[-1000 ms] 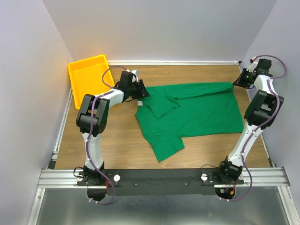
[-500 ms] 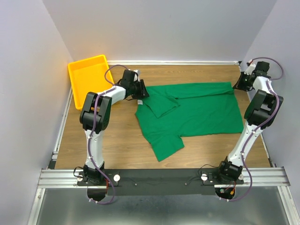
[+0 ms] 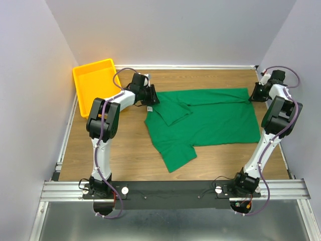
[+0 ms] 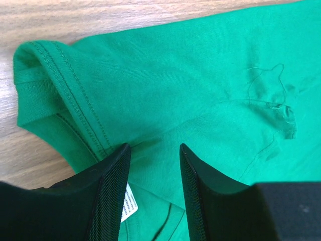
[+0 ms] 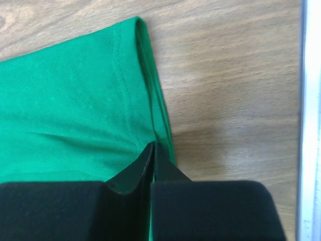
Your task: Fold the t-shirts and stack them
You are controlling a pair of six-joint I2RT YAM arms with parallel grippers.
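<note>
The dark green t-shirt point(image 3: 215, 118) lies spread on the wooden table point(image 3: 120, 145), with its far edge and one sleeve folded in. My left gripper point(image 3: 152, 98) hovers at the collar end. In the left wrist view this gripper point(image 4: 153, 146) is open with green cloth point(image 4: 175, 85) below the gap, and the white neck tag point(image 4: 129, 205) shows beside the left finger. My right gripper point(image 3: 252, 94) sits at the shirt's far right corner. In the right wrist view its jaws point(image 5: 153, 144) are pressed together at the hem point(image 5: 65, 100), with only a hairline slit between them.
A yellow tray point(image 3: 90, 83) stands at the back left, tilted against the wall. A metal rail point(image 5: 311, 100) runs along the table's right edge, close to the right gripper. Grey walls close in on three sides.
The left gripper has barely moved, and the right wrist has shifted slightly at the corner. The shirt lies as before.
</note>
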